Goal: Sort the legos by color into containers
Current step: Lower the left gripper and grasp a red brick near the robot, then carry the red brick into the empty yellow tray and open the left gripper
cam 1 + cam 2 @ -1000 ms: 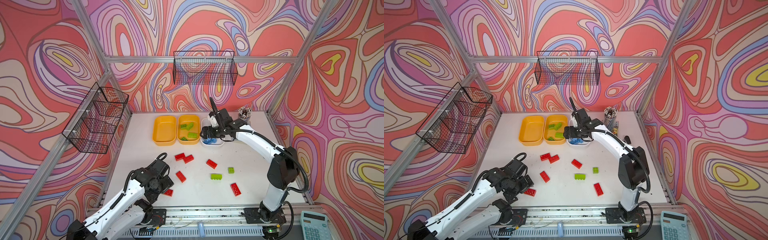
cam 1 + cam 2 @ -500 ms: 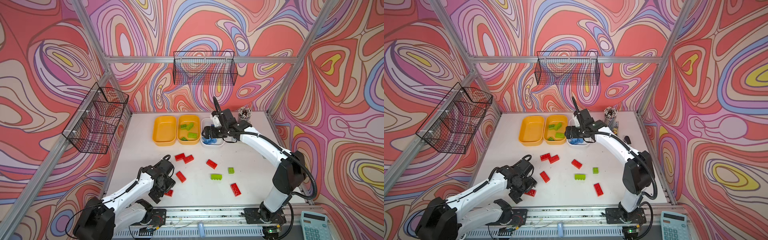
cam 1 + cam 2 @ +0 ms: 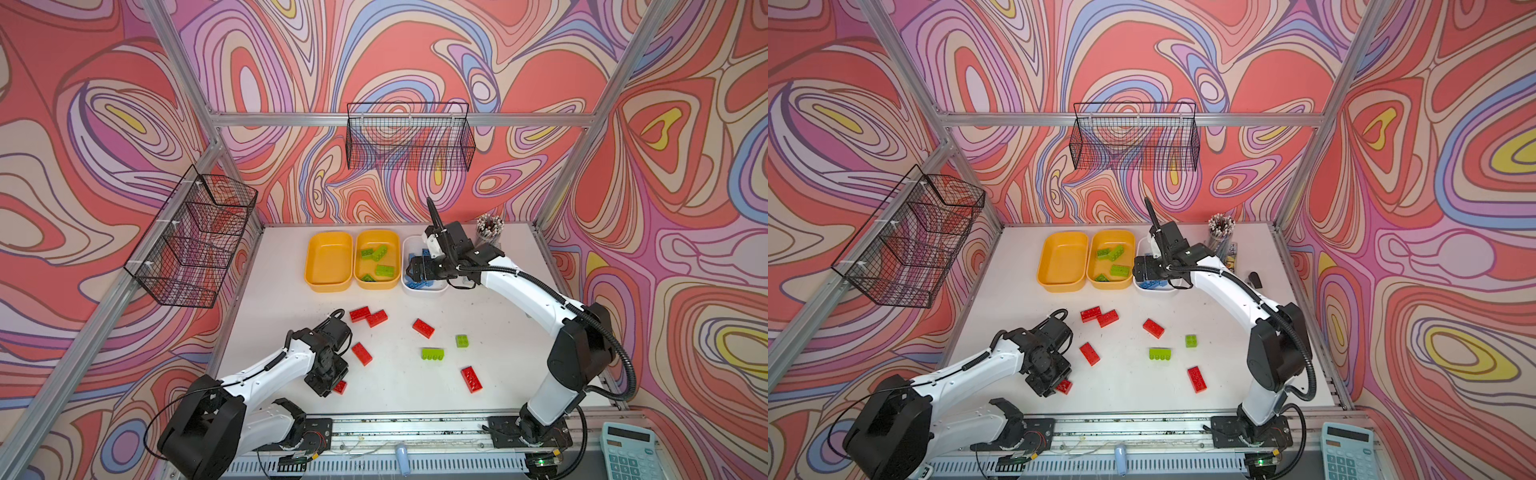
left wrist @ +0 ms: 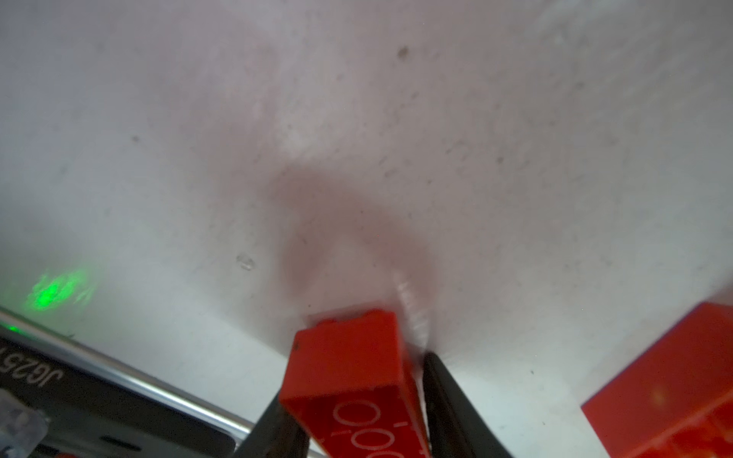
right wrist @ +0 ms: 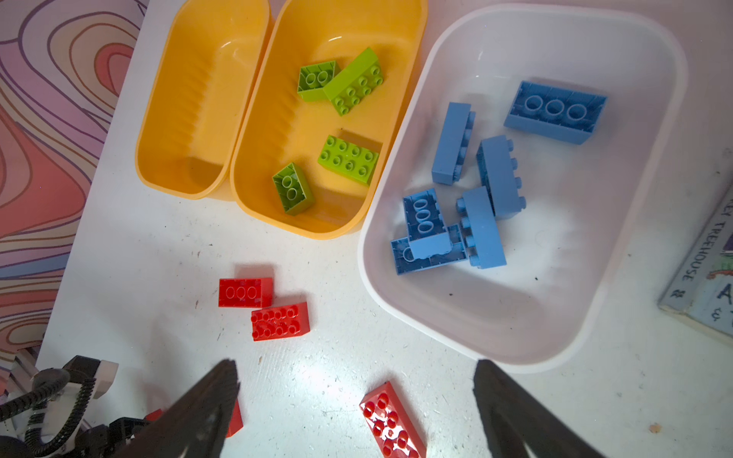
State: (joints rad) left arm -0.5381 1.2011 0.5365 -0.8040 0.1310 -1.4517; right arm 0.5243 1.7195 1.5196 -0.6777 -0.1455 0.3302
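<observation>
Near left: left gripper [image 3: 330, 384] sits low over the worktop [image 3: 407, 401], jaws drawn in on a red brick [image 4: 349, 357]. The brick is taken across its narrow width, hollow underside facing the wrist camera, both fingers [image 4: 448, 396] against the plastic. Cannot tell whether it is clear of the surface. Probably bound for the left tub [image 3: 328, 262], which is bare and the only one without a colour.

Far row, three tubs touching side by side: left tub yellow; middle tub [image 3: 376, 233] yellow, with four green bricks [image 3: 384, 271]; white tub [image 3: 424, 291] with six blue bricks [image 5: 555, 113]. One colour per tub, so green and blue look largely done.

Mid-worktop: five loose reds [image 3: 361, 353], two touching as a pair [image 3: 368, 316]. Two loose greens [image 3: 432, 354] lie right of centre.

Far right: right gripper [image 5: 355, 368] hangs over the white tub's near end, jaws spread wide, nothing between them. It looks free for a pick, and the greens lie on its side.
</observation>
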